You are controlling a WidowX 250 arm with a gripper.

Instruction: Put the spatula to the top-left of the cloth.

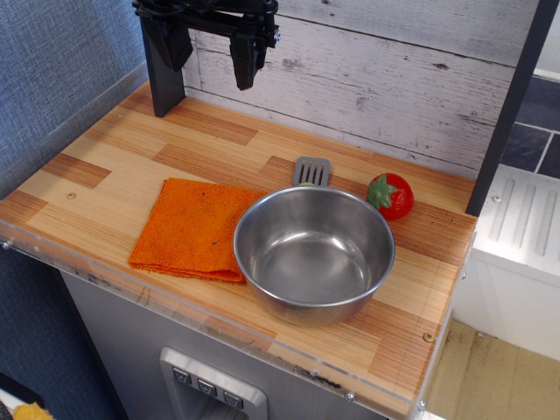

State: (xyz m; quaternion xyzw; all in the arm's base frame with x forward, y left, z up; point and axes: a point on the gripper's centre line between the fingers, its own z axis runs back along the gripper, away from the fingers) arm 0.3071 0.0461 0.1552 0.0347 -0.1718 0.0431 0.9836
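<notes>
The orange cloth (194, 227) lies flat on the wooden counter, left of centre. The spatula (312, 171) shows only its grey slotted head, just behind the steel bowl; its green handle is hidden by the bowl's rim. My gripper (210, 48) hangs high at the back left, well above the counter and away from the spatula. Its two black fingers (246, 57) point down with a wide gap between them, and nothing is in them.
A steel bowl (313, 251) stands right of the cloth, overlapping its right edge. A red strawberry (390, 195) lies behind the bowl to the right. A white plank wall (394, 79) backs the counter. A clear lip (131, 293) edges the front.
</notes>
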